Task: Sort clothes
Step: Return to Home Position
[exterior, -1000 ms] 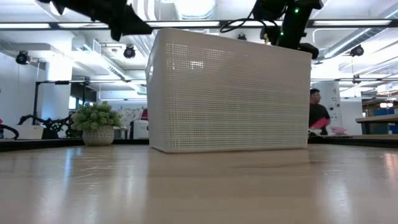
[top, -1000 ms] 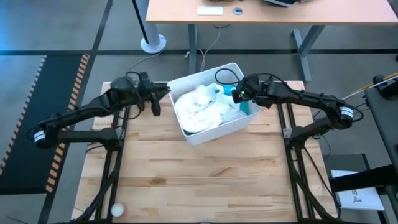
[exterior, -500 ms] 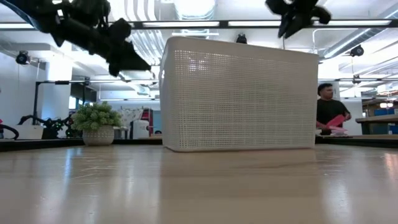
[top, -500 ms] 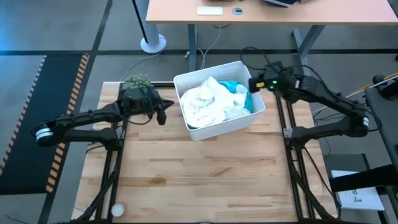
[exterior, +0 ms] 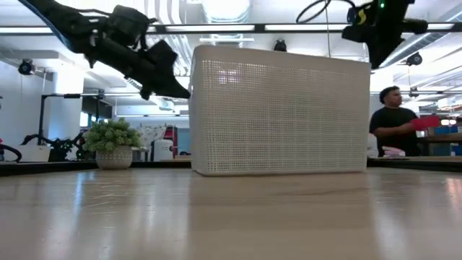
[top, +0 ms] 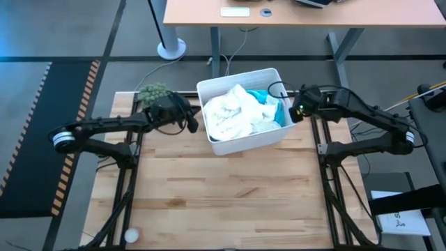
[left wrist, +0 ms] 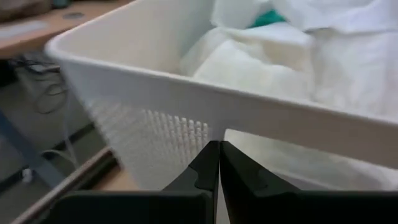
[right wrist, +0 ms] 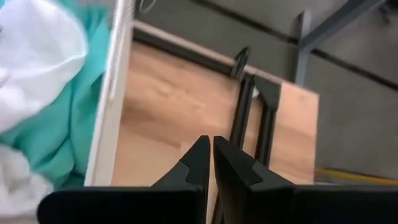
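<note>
The clothes lie heaped in a white plastic bin (top: 245,145) at the table's far middle: a big white garment (top: 233,111) and a teal piece (top: 270,99) beside it. My left gripper (top: 194,126) is shut, its tips right at the bin's left wall just below the rim (left wrist: 217,147). My right gripper (top: 295,114) is shut and hangs over the table outside the bin's right wall, with nothing between its fingers (right wrist: 209,144). In the low view the bin's mesh wall (exterior: 281,115) hides the clothes. My left gripper's shut fingertips (left wrist: 210,155) come nearly level from the table's left at the bin's left wall (left wrist: 186,127), just under its rim. I cannot tell whether they touch the wall or stop just short of it.
A small green plant (top: 154,92) stands at the table's far left, just behind my left arm. The wooden table (top: 223,202) stretches toward the near edge. A desk (top: 300,12) stands beyond the table, and a person (exterior: 393,119) is in the room behind.
My right gripper has come up out of the bin and gone toward the table's right edge, past the bin's right wall. My left gripper has sunk and moved toward the bin's left wall. The bin has slid a little toward the right.
</note>
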Controlling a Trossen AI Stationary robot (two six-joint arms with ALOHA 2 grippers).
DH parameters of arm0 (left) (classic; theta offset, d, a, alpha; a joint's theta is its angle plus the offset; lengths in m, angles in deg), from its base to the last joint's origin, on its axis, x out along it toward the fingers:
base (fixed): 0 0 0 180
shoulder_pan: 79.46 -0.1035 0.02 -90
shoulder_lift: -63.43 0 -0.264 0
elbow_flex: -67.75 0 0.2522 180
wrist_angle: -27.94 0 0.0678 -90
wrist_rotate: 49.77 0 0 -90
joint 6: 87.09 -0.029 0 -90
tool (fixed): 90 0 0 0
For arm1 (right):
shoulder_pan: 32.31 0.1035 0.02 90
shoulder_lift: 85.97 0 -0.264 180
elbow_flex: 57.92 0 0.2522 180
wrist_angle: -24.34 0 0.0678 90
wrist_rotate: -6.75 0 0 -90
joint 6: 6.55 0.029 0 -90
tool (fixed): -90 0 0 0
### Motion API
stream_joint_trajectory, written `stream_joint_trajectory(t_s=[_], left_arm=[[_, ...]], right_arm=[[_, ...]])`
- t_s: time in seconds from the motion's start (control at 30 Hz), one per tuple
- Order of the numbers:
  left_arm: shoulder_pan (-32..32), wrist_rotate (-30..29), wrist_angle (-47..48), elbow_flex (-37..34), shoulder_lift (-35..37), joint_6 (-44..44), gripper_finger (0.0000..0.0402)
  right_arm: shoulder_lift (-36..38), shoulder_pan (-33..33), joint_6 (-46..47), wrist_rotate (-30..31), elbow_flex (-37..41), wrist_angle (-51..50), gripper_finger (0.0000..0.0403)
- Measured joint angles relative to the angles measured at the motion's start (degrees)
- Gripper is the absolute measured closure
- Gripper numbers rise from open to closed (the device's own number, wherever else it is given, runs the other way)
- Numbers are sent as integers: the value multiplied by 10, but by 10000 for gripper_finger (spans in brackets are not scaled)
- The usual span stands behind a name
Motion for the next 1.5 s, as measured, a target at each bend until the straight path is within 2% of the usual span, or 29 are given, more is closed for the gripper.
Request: stream_joint_trajectory(t_s=[0.17, 0.33, 0.5, 0.63, 0.73, 0.9, 1.0, 1.1, 1.27, 1.33, 1.5], left_arm=[[-29, -11, -6, 44, -51, -17, 402], [-59, 1, 25, 106, -74, -40, 402], [-65, 15, 102, 164, -43, -66, 402], [-65, 24, 130, 174, 15, -72, 402], [-64, 45, 131, 155, 72, -71, 402], [-62, 95, 136, 94, 170, -65, 401], [-62, 129, 138, 48, 228, -56, 401], [-62, 160, 140, 4, 280, -60, 401], [-62, 197, 119, -57, 352, -69, 401], [-62, 219, 106, -79, 375, -69, 401], [-62, 233, 99, -119, 428, -70, 401]], right_arm=[[3, 0, 8, -39, 40, 4, 401], [5, 5, 13, -108, 94, 49, 402], [29, 26, -25, -192, 154, 182, 403], [54, 48, -32, -217, 190, 260, 403], [80, 60, -32, -201, 205, 275, 403], [124, 77, -39, -126, 217, 272, 403], [157, 97, -94, -82, 219, 278, 403], [189, 129, -203, -62, 229, 320, 403], [255, 180, -401, -62, 286, 464, 403], [284, 190, -457, -84, 315, 518, 403], [391, 193, -516, -149, 391, 588, 403]])
